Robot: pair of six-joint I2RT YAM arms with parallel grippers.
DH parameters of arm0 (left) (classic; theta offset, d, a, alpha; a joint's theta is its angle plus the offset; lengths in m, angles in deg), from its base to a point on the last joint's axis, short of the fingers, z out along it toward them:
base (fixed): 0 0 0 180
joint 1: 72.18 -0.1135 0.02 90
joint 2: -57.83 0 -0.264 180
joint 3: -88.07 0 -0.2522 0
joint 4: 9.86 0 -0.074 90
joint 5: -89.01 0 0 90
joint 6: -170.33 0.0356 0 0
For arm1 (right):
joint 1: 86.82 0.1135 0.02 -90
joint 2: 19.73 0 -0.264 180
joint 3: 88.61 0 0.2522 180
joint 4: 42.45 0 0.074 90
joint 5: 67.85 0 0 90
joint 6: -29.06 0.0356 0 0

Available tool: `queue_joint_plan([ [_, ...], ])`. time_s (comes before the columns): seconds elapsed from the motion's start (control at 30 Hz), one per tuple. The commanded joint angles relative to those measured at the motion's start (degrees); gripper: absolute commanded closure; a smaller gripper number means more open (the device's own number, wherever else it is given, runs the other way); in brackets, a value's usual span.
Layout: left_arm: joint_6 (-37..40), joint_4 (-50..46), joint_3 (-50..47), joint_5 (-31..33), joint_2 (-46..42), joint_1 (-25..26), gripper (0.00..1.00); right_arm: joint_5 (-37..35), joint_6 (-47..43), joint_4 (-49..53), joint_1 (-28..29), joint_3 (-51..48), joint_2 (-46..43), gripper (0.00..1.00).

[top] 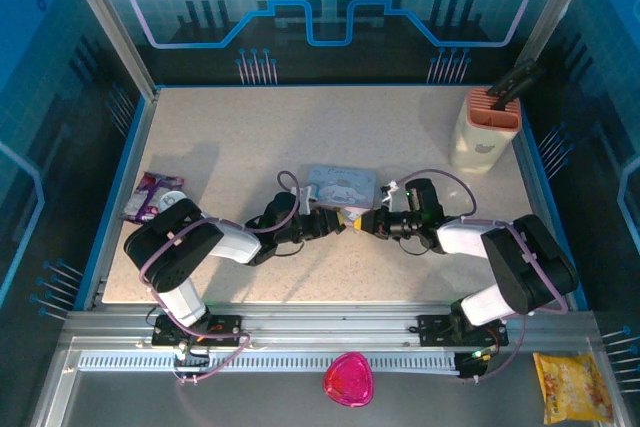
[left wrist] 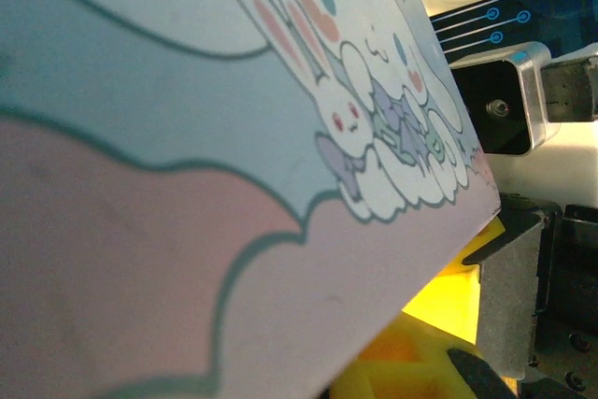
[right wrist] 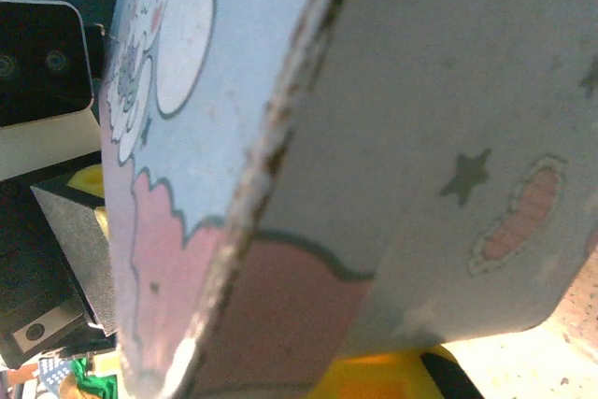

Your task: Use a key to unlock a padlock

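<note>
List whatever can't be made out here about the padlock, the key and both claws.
The padlock and the key: too small to pick out in the top view, where the left claw and right claw meet; in both wrist views the cartoon tin covers that spot.
What either claw grips: unreadable from above, tips crowded together.
Yellow fingertips of the claws: cut off by the tin in the wrist views.

Top camera above table (top: 300,137), wrist cameras facing inward, close on shared tin (left wrist: 140,91)
</note>
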State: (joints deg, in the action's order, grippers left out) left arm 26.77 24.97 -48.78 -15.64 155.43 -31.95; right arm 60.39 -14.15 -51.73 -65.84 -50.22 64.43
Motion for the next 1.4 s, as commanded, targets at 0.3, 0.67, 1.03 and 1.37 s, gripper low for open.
queue_joint_plan([
  [0.3,-3.0,0.6,4.0,-2.0,0.8,-0.8,0.90,-2.6,9.8,-13.9,3.3,-9.2,-4.1,1.00],
  [0.67,-4.9,2.1,3.3,-2.2,0.4,-0.8,0.91,-2.9,18.6,-28.7,4.2,-12.9,0.4,1.00],
  [1.03,-7.1,4.7,3.0,-1.2,0.4,-0.9,0.91,-4.7,18.7,-27.7,5.1,-14.2,-1.5,1.00],
  [1.37,-8.3,6.1,3.1,-1.8,0.6,-0.9,0.91,-4.4,20.3,-30.1,5.2,-14.3,-1.4,1.00],
])
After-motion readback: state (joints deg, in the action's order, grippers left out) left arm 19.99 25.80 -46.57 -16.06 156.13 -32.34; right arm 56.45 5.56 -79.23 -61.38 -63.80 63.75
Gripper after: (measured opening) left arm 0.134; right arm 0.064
